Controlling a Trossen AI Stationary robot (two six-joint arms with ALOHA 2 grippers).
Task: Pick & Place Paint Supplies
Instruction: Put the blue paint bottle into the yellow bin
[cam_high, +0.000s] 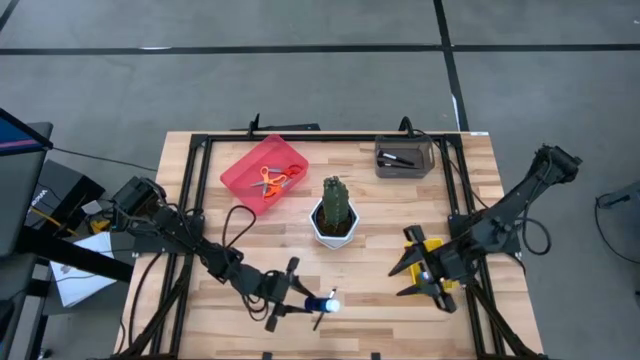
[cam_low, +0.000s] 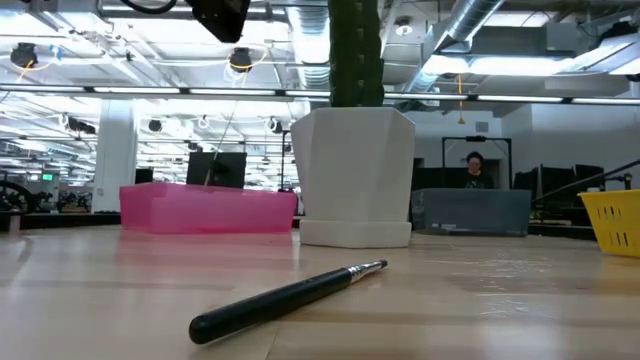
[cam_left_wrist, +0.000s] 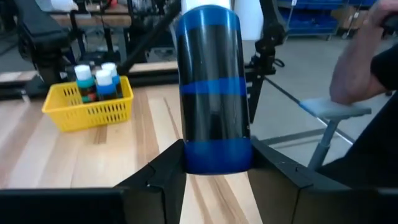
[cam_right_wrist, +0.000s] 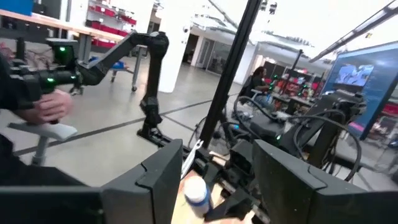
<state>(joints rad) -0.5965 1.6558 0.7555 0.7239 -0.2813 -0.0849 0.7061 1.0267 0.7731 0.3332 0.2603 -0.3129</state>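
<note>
The left gripper (cam_high: 296, 298) is raised at about six o'clock above the pale wooden tabletop (cam_high: 370, 270), its two dark fingers (cam_left_wrist: 163, 180) clamped on a small blue paint bottle with a white cap (cam_left_wrist: 211, 93). From overhead the bottle (cam_high: 322, 303) is held between the fingertips, cap end pointing toward three o'clock.

A thin dark-handled paintbrush with a metal ferrule (cam_low: 285, 297) lies on the wood just in front of the white faceted pot holding a green cactus (cam_high: 334, 212), which stands near the table's centre.

The right gripper (cam_high: 412, 278) sits at about four o'clock, high above a small yellow mesh basket (cam_high: 428, 262). Its fingers (cam_right_wrist: 155, 180) stand apart with nothing between them; past them its wrist camera shows a white-capped bottle (cam_right_wrist: 196, 196). That basket (cam_left_wrist: 87, 107) already has several blue bottles standing upright in it.

At about eleven o'clock lies a shallow red plastic tray (cam_high: 250, 170) with the orange-handled scissors (cam_high: 270, 181) lying inside. At about one o'clock is a grey rectangular bin (cam_high: 405, 160) with dark thin items in it; I cannot tell what they are.

A person's arm (cam_left_wrist: 360, 56) shows beyond the table edge, and another person (cam_low: 474, 170) sits far back in the room.
</note>
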